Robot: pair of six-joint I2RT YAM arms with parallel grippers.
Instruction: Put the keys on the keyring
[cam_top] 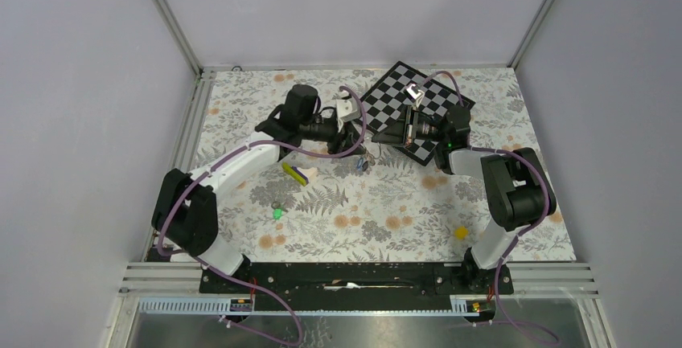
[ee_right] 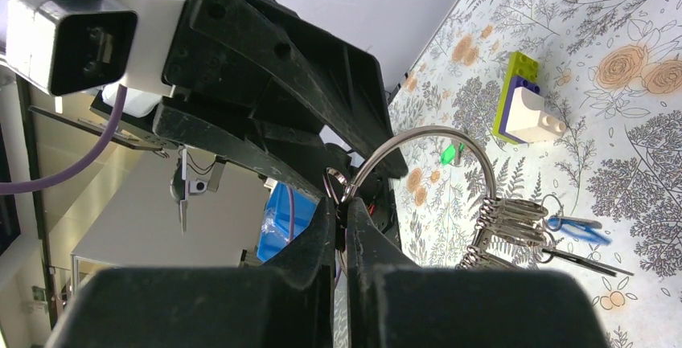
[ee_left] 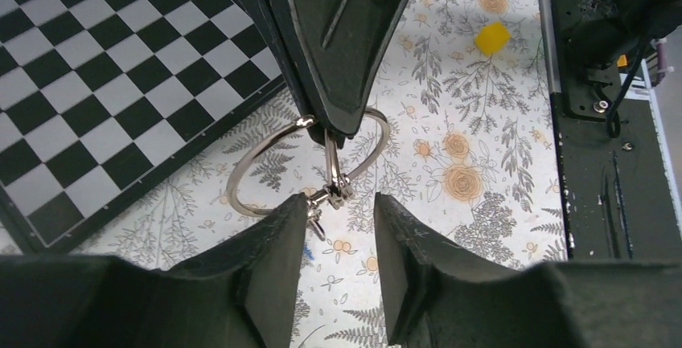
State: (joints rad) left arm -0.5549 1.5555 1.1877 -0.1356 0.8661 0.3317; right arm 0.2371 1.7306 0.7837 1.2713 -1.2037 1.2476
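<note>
Black-fingered, the right end effector [ee_right: 342,211] is clamped on the thin round silver wire keyring [ee_right: 426,129], holding it in the air over the middle of the floral-print tabletop [cam_top: 386,219], just in front of the black-and-white chequered board [cam_top: 418,103]. Facing it, the left end effector [ee_left: 339,202] has its fingers parted with nothing gripped, its tips just short of the ring's lower edge. A bunch of small silver split rings [ee_right: 511,218] hangs from the wire, and with them a blue-headed metal key [ee_right: 575,227]. A second slim key hangs below it, its head colour unclear. A green-headed key [cam_top: 277,213] lies loose on the tabletop, well apart from the ring and nearer the left arm's base than the yellow, white and purple wedge-shaped block [cam_top: 296,173].

The job looks partly done, with at least the green key to be added. To do that well, the right arm would best hold the ring steady, split end presented to its partner. The left arm should take the key by its plastic head, leaving the hole free, and slide it along the wire without dragging the ring from the grip. No box, tray or other container shows on the tabletop; only the ring carries anything.
</note>
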